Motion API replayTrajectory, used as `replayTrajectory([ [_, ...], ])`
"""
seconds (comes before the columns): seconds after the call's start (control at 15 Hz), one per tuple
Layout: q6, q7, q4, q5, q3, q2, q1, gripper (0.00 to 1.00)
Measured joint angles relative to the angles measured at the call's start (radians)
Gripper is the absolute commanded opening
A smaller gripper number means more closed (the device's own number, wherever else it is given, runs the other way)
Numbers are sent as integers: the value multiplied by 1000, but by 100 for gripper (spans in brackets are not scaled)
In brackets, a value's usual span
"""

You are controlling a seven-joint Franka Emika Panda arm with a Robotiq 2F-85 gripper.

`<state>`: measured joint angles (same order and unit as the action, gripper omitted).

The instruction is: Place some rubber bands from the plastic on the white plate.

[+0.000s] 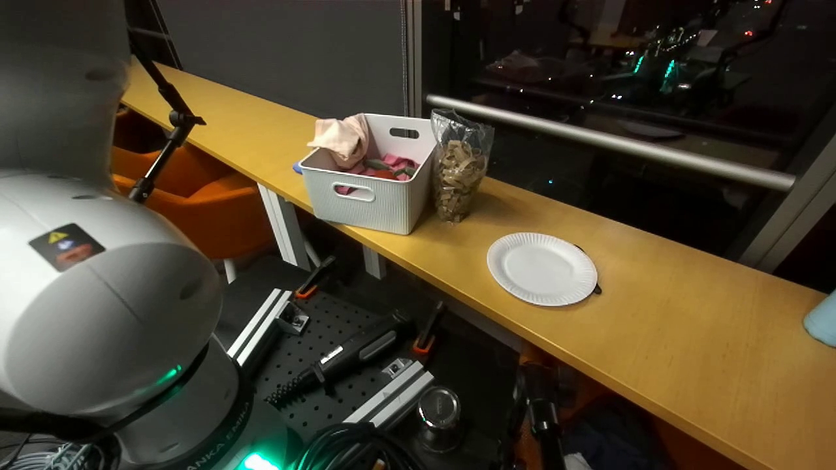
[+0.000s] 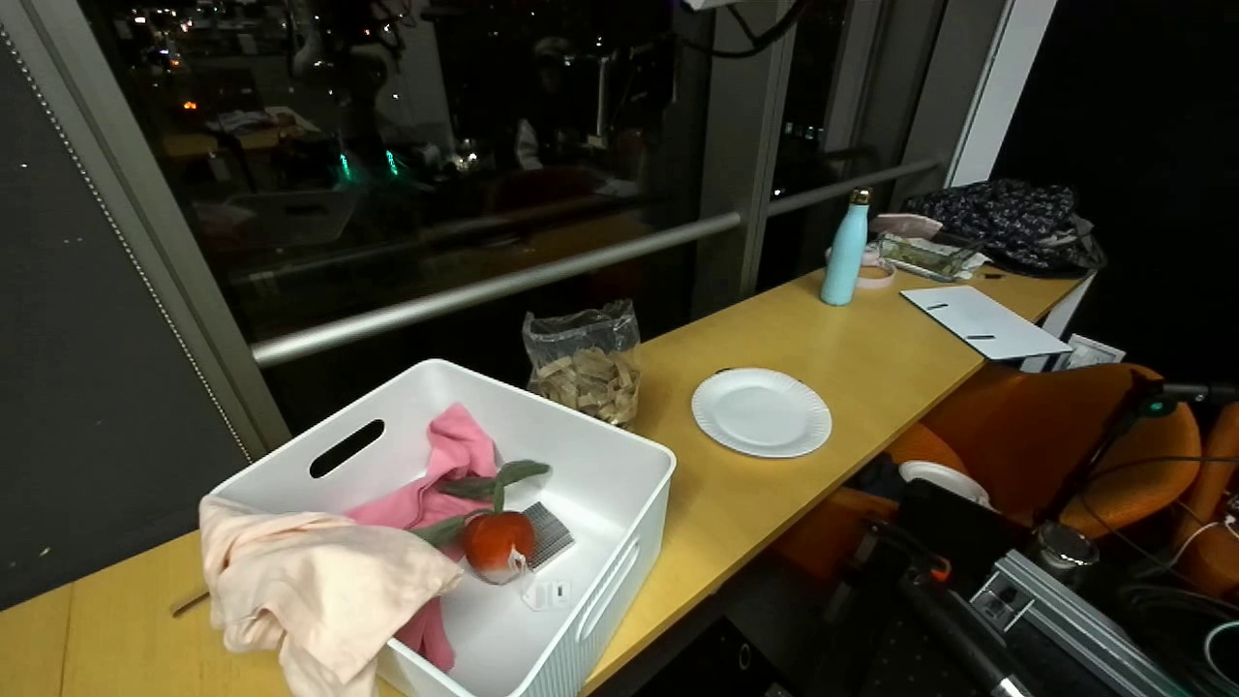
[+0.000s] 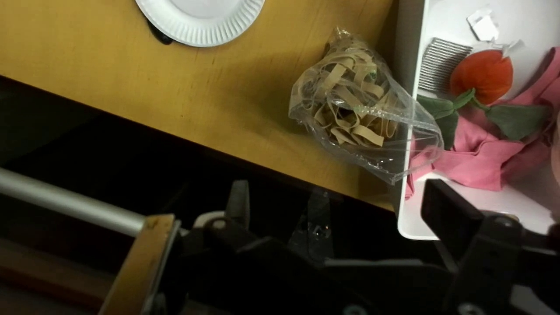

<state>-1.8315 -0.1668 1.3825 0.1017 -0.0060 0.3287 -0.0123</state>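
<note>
The plastic point(image 1: 449, 124) is a clear bag standing upright on the yellow table, open end up, beside the bin. It also shows in an exterior view point(image 2: 581, 334) and, from above, in the wrist view point(image 3: 385, 164). Tan-brown rubber bands point(image 3: 354, 100) fill its lower part. The white plate point(image 1: 542, 269) lies flat on the table, apart from the bag; it also shows in an exterior view point(image 2: 761, 413) and partly at the top of the wrist view point(image 3: 203, 30). No bands are on its visible surface. My gripper point(image 3: 337, 197) is open and empty, its fingers wide apart above the bag's window side.
A white bin point(image 2: 619, 455) with pink cloth, a peach cloth and an orange plush fruit stands close beside the bag. A metal rail point(image 1: 607, 140) runs along the window behind. A blue bottle point(image 2: 846, 250) and a clipboard point(image 2: 985, 321) are farther along the table.
</note>
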Motion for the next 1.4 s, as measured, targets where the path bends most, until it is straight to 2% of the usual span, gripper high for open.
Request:
replayTrajectory([
  [0.4, -115, -4, -11, -31, 38, 130, 22, 100],
  [0.93, -159, -4, -132, -53, 60, 310, 33, 100],
  [1.0, -161, -4, -132, -59, 60, 313, 32, 76],
  [1.13, -160, -9, -130, -87, 63, 313, 29, 66],
  [1.4, -160, -22, -116, -132, 68, 314, 22, 34],
])
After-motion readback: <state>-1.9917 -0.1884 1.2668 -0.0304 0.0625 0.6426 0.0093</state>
